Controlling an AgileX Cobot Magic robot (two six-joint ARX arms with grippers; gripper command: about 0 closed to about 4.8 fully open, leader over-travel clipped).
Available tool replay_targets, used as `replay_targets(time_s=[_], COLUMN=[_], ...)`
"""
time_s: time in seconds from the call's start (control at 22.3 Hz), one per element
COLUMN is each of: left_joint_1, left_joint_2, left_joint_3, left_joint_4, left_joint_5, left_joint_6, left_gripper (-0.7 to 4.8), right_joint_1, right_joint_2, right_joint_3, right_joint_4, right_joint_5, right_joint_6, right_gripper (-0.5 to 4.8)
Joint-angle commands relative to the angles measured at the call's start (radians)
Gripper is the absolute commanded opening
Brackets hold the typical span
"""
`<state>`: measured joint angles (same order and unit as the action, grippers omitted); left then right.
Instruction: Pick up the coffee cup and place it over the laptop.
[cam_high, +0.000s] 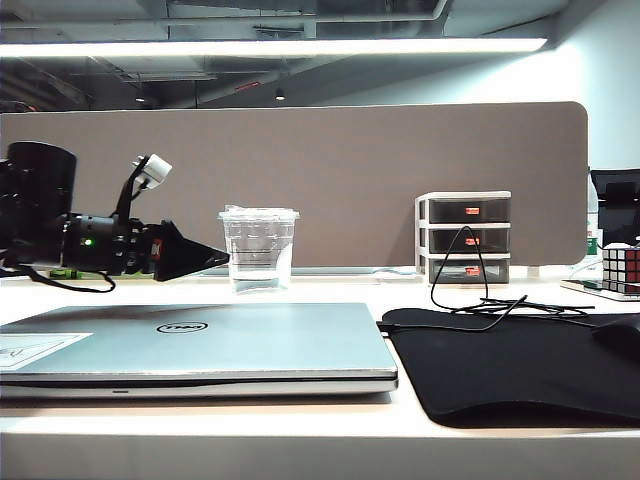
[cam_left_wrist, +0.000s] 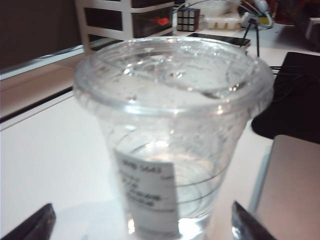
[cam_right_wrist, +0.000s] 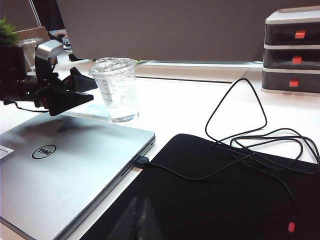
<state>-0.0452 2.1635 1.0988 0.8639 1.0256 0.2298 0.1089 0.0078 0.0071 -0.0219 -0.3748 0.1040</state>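
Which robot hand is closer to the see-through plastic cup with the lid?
The left gripper. It is open, right beside the clear lidded plastic cup, tips just short of it. The right gripper is shut, farther off over the black mouse mat.

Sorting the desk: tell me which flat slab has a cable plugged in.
The silver laptop, plugged at its side edge; the black mouse mat merely has cable lying on it.

I see my left gripper (cam_high: 205, 260) level beside the coffee cup (cam_high: 259, 250), tips just short of it — cup upright on the bench (cam_high: 330, 290), behind the closed laptop (cam_high: 200, 345).
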Motion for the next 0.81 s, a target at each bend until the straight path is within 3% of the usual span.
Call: replay_targets(time_s=[0.04, 0.31, 0.81], left_joint_1=[-0.014, -0.028, -0.048], left_joint_2=[-0.002, 0.012, 0.086], left_joint_3=[0.021, 0.029, 0.161], left_joint_4=[-0.013, -0.012, -0.148], left_joint_5=[0.064, 0.047, 0.071], left_joint_6=[-0.001, 0.048, 0.061], left_gripper=[4.79, 4.79, 4.79], right_joint_1=[0.001, 0.001, 0.001], right_joint_2=[0.002, 0.002, 0.002], right_joint_3=[-0.006, -0.006, -0.006], right_joint_4=[-0.001, -0.004, -0.004], right_joint_5=[-0.001, -0.002, -0.001], right_joint_6=[-0.006, -0.026, -0.031], right_gripper=[-0.09, -0.09, -0.09])
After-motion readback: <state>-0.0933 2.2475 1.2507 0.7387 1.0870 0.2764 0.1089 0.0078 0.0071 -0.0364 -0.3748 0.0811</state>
